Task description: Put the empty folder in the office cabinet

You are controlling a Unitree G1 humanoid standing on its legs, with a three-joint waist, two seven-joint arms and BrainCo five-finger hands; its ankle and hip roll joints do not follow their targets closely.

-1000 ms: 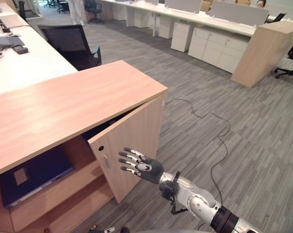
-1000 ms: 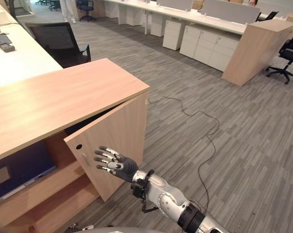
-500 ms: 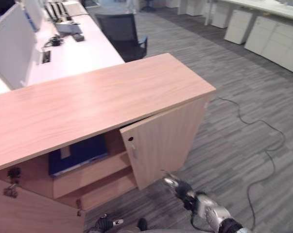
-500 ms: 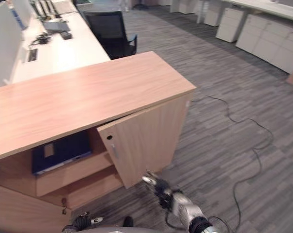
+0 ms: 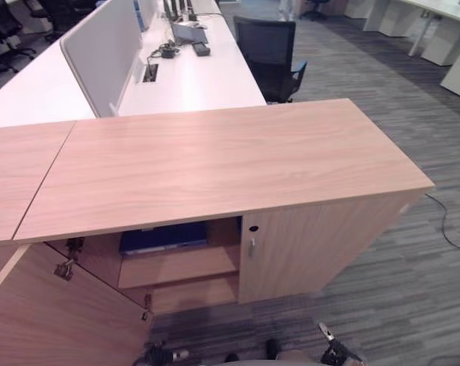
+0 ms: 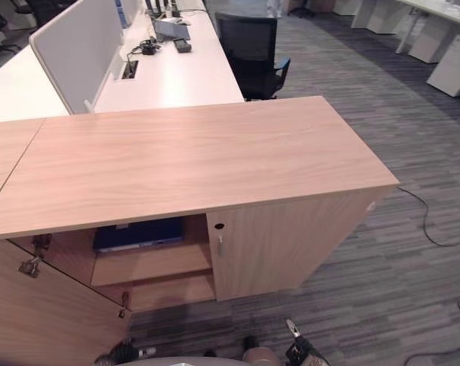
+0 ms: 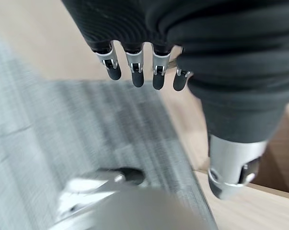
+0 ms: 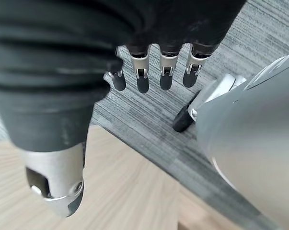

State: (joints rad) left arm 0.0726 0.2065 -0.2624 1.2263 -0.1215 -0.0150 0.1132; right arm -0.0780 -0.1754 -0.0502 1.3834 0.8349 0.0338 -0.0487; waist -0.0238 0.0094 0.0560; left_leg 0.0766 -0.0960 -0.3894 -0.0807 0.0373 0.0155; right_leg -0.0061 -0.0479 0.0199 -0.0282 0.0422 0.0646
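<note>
1 folder [image 5: 165, 237], 1 cabinet [image 5: 214, 164], left door [image 5: 54, 320] open

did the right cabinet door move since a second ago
Yes. The right door has swung shut against the cabinet; earlier it stood ajar. The blue folder lies on the shelf inside.

office cabinet [image 5: 214, 164] light wood-grain laminate, matt, smooth top. right door [image 5: 313, 248] same laminate, small metal handle [image 5: 252, 246] and dark round lock. open left door [image 5: 62, 320] same wood look, metal hinge hardware [image 5: 64, 268]. shelves [image 6: 149, 263] inside a slightly darker wood tone. folder [image 5: 165, 237] dark blue, smooth cover with slight sheen. floor [image 5: 413, 252] grey striped carpet, rough textile. bench [image 6: 172, 72] behind, white smooth matt top. office chair [image 6: 249, 38] black mesh fabric. left robot hand [image 7: 134, 72] and right robot hand [image 8: 154, 72]: matt black ribbed cover, shiny silver metal-look fingers, dark tips.
</note>
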